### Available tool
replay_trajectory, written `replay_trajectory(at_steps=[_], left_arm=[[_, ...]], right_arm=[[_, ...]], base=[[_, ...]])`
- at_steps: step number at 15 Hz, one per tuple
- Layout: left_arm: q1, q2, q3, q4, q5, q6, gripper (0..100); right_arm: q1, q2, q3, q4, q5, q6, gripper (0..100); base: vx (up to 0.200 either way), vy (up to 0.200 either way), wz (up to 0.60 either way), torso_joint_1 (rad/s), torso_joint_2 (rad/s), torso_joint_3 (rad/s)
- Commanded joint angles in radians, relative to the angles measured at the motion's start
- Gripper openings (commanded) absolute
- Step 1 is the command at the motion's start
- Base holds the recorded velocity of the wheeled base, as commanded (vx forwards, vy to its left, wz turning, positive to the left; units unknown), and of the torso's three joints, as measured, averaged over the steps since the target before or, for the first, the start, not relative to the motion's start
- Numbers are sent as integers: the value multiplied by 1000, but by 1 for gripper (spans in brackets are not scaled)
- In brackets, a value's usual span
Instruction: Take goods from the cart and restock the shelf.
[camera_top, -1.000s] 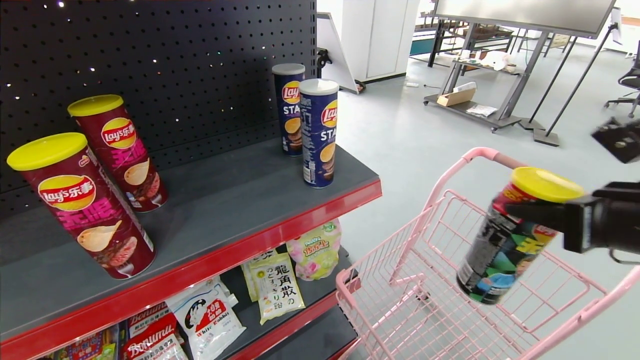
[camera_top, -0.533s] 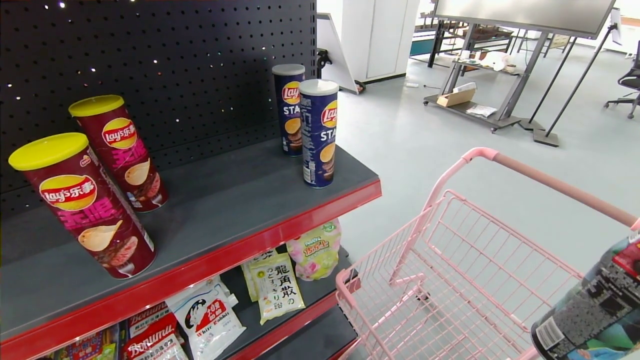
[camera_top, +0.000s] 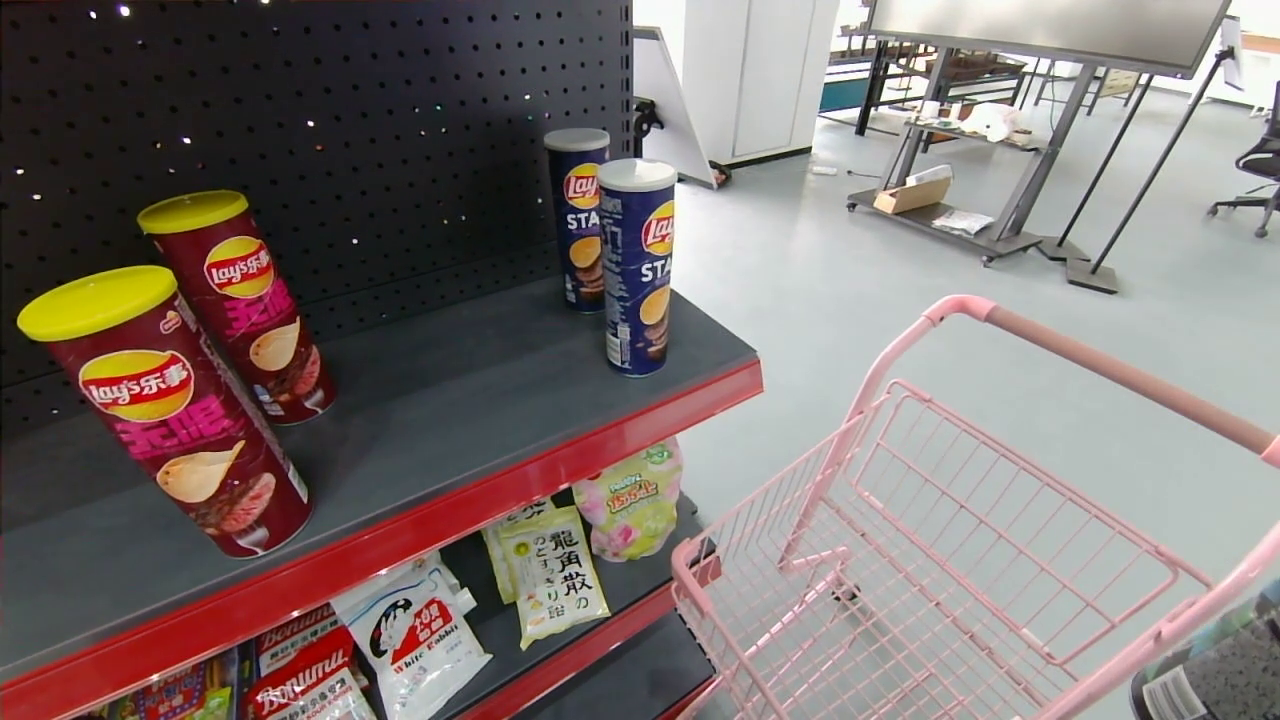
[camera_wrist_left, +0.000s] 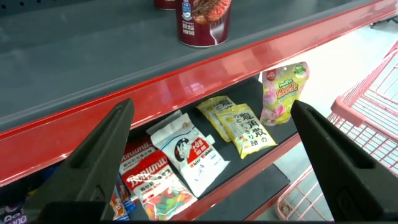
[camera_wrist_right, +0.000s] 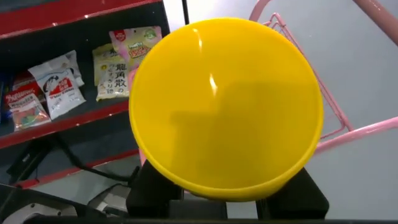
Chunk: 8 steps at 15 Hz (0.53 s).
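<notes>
Yellow-lidded chip can (camera_wrist_right: 227, 109), clamped in the right gripper (camera_wrist_right: 229, 200) low beside the pink cart (camera_top: 900, 470), is mid-carry and next needs lifting onto the shelf's (camera_top: 450, 400) bare middle; left gripper (camera_wrist_left: 211, 106) hangs wide open, empty.

1. Red cans (camera_top: 180, 420) are bearing a round logo and pink characters
2. Blue cans (camera_top: 637, 270) are showing a logo over white letters
3. Bags (camera_top: 553, 575) below are carrying printed characters
4. Black can (camera_top: 1220, 685) is showing a barcode

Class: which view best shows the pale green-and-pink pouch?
Left wrist view: the pale green-and-pink pouch shows nearly whole. Head view: red shelf edge clips its top. Right wrist view: round yellow lid covers part.
</notes>
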<state>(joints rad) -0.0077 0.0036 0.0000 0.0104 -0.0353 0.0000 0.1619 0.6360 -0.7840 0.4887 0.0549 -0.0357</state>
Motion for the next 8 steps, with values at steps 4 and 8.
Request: replay_trajectory(at_steps=[4, 8], left_arm=[[0, -1, -2, 0, -1, 3, 100], [0, 1, 0, 0, -1, 0, 100]], right_arm=[[-10, -45, 19, 5, -13, -9, 0], [-10, -50, 20, 4, -43, -38, 0]], base=[[0, 0, 0, 0, 0, 0], [0, 0, 0, 14, -32, -19]])
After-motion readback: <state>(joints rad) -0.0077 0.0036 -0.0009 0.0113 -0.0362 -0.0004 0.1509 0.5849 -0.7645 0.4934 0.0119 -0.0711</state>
